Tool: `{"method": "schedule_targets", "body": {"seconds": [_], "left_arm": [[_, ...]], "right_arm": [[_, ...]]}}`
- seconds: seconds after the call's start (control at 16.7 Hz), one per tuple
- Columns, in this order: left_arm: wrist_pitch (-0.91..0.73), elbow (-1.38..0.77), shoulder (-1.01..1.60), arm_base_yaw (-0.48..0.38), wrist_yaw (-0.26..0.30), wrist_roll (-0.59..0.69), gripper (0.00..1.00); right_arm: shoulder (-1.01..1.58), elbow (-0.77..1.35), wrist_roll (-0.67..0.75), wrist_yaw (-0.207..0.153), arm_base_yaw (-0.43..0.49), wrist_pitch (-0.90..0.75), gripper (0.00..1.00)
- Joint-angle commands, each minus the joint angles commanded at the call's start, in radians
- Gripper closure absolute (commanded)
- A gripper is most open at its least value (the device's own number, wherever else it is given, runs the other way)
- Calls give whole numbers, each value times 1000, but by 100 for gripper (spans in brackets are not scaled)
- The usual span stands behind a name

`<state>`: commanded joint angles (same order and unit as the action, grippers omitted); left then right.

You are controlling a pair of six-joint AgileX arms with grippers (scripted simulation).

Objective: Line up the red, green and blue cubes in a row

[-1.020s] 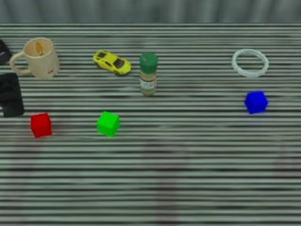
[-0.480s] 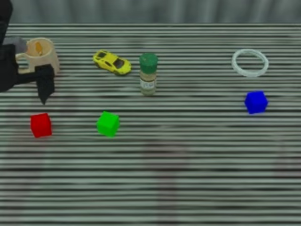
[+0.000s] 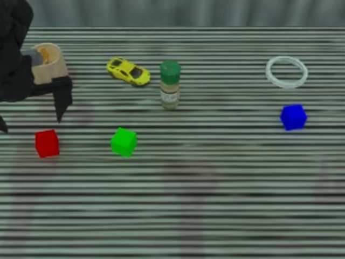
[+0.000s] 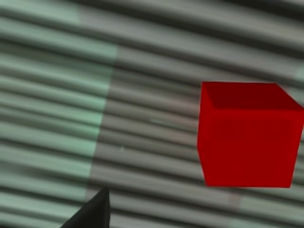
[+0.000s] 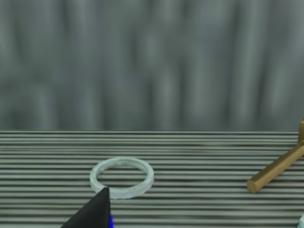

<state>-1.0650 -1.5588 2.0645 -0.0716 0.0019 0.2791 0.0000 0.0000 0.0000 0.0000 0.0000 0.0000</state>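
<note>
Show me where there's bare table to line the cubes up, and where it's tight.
The widest bare patch is the near strip of the striped table, below the red cube, green cube and blue cube. Also bare: between the spice jar and the blue cube. Crowded: far left, where the left gripper hangs by the mug.

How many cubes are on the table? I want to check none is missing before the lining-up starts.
3, all in the top view: the red cube at the left, near the left gripper; the green cube beside it to the right; the blue cube far right. None looks hidden.
</note>
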Motion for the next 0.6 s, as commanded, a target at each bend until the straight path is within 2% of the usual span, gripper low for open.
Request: {"method": "schedule_targets", "body": {"seconds": [0.3,0.6], "left_arm": [[19,14,6,4,0,-2,0],[204,109,88,2,1,-4,0]], "right_arm": [[0,0,0,0,0,0,0],[0,0,0,0,0,0,0]]}}
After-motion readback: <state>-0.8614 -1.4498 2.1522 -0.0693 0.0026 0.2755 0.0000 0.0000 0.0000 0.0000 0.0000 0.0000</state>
